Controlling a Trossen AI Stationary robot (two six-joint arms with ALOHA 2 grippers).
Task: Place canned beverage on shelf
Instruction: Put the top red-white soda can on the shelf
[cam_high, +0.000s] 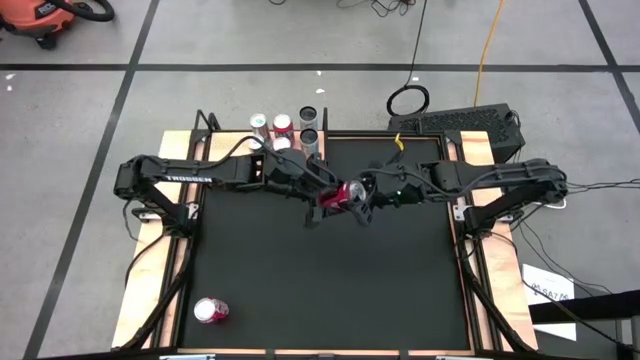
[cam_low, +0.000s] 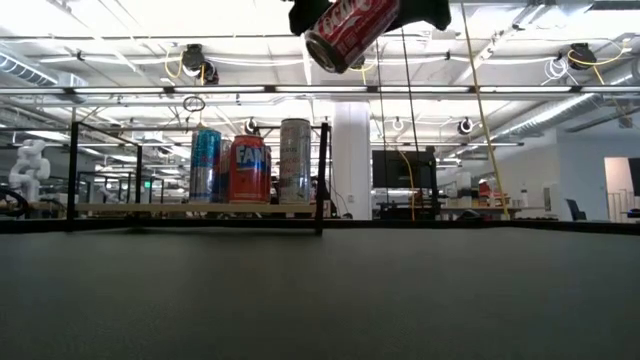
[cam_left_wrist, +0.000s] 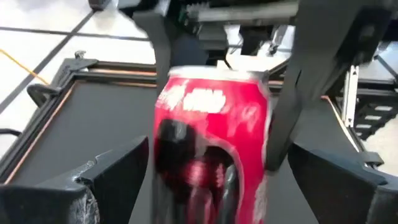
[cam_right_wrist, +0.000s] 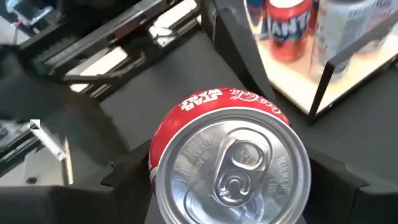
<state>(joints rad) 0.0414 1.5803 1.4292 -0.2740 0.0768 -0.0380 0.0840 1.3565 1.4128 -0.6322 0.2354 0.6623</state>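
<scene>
A red cola can (cam_high: 345, 193) hangs high over the middle of the black mat (cam_high: 330, 280), tilted, and shows at the top of the low view (cam_low: 350, 30). My right gripper (cam_high: 356, 194) is shut on it from the table's right. My left gripper (cam_high: 322, 196) is open; its fingers stand on either side of the can (cam_left_wrist: 211, 143) without touching. The shelf (cam_low: 195, 208), a wooden board with a black rail, stands at the far left and bears a blue can (cam_low: 205, 165), an orange Fanta can (cam_low: 250, 170) and a silver can (cam_low: 295, 160). My right gripper pinches the can's side wall (cam_left_wrist: 258, 124) between its two fingers (cam_left_wrist: 287, 106), which run along the can on opposite sides. The can's top (cam_right_wrist: 233, 165) faces my right wrist. The can is lifted clear of the mat and tilted.
A second red can (cam_high: 211, 311) stands upright at the mat's near left corner. Several cans (cam_high: 283, 124) stand on the shelf at the mat's far edge. The shelf's board (cam_right_wrist: 292, 87) shows close beyond the held can. Wooden strips (cam_high: 165, 250) border the mat.
</scene>
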